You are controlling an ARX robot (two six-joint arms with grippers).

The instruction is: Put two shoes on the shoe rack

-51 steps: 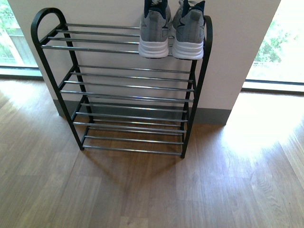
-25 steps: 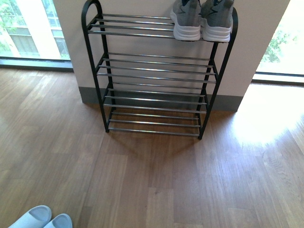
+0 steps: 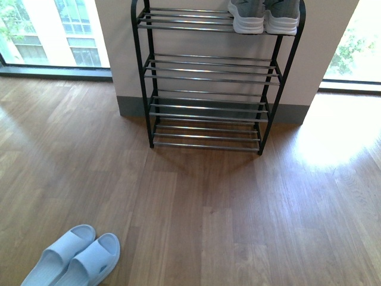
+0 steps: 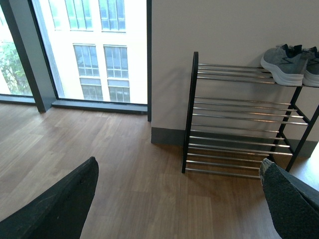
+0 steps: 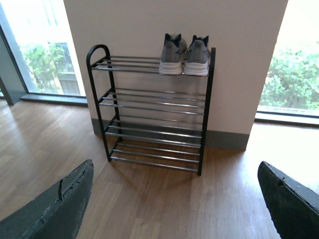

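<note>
Item: pair of grey knit sneakers with navy lining and white soles (image 3: 265,15), standing side by side and touching on the top tier of the black metal shoe rack with arched ends and chrome rods (image 3: 208,62), at its right end, white sole ends at the front rod. The three lower tiers are bare. Item: pair of pale blue rubber slides (image 3: 74,257), side by side and touching on the brown wooden floor (image 3: 238,214), well apart from the rack, to the robot's near left. Handling, by judgement: the slides look light, bendy and smooth, likely to slip under a pinch on the flat sole. The arched band over the foot or a side edge of the sole is the better hold. The sneakers' knit uppers would give under pressure, and the heel collar or firm sole offers more to grip. Markings: no brand, label or writing legible on any shoe or on the rack. Left claw (image 4: 179,164): fingers spread wide, nothing between them. Right claw (image 5: 175,167): likewise wide apart and empty, facing the rack.
</note>
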